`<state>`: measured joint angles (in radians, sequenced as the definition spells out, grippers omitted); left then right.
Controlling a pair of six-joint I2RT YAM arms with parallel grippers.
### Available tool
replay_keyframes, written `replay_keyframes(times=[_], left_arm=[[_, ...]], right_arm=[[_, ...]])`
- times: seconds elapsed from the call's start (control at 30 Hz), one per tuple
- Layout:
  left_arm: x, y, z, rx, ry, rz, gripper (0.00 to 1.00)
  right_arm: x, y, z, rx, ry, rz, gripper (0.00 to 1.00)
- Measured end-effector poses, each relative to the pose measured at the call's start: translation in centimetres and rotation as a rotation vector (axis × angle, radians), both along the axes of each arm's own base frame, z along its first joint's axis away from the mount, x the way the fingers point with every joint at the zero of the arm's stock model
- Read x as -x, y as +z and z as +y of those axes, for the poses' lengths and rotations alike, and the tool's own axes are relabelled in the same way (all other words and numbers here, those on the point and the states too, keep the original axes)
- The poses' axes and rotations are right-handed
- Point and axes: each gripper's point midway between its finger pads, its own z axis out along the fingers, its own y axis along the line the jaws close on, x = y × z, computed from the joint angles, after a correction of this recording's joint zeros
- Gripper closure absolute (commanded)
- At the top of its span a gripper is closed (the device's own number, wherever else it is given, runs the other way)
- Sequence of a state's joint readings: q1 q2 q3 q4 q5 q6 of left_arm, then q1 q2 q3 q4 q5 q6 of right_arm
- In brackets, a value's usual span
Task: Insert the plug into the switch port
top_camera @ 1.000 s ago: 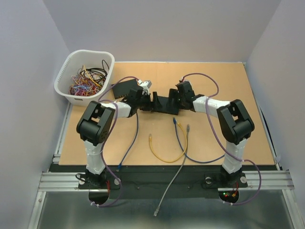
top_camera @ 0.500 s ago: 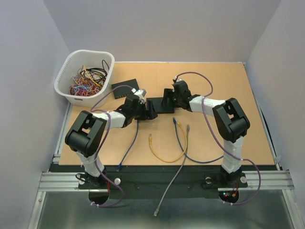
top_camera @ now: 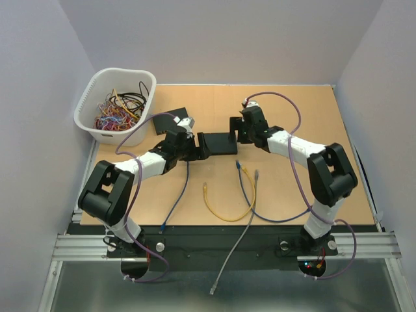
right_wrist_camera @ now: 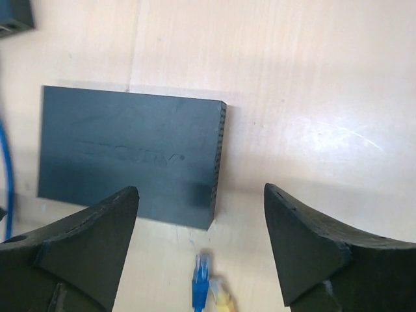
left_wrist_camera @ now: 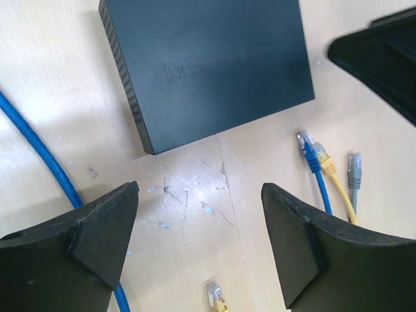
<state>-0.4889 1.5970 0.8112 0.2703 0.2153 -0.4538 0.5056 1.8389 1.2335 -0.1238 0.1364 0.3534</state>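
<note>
Just eased off the switch (top_camera: 218, 143) on both sides, leaving it flat and free around the tabletop's (top_camera: 312, 117) middle. Gripping nothing, with left jaws and right jaws both spread wide. Probably done positioning; time to fetch the blue plug (top_camera: 238, 165), lying loose just beside the switch, toward the near edge.
</note>
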Motion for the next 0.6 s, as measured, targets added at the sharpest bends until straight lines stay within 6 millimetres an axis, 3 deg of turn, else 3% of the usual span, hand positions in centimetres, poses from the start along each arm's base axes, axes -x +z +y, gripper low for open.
replay_keyframes(times=[0.13, 0.27, 0.43, 0.6], left_arm=[[-0.2, 1.3, 0.4, 0.002, 0.019, -0.034, 0.12], [0.5, 1.1, 0.9, -0.006, 0.027, -0.029, 0.12], [1.3, 1.8, 1.3, -0.003, 0.031, -0.028, 0.12], [1.4, 4.4, 1.4, 0.028, 0.035, -0.083, 0.12]], right_arm=[[2.0, 3.5, -1.4, -0.019, -0.015, -0.049, 0.3], [4.3, 4.6, -1.9, -0.044, -0.01, -0.057, 0.42], [8.1, 2.1, -2.1, -0.071, 0.016, 0.034, 0.53], [11.3, -1.0, -2.1, -0.072, 0.041, 0.148, 0.54]])
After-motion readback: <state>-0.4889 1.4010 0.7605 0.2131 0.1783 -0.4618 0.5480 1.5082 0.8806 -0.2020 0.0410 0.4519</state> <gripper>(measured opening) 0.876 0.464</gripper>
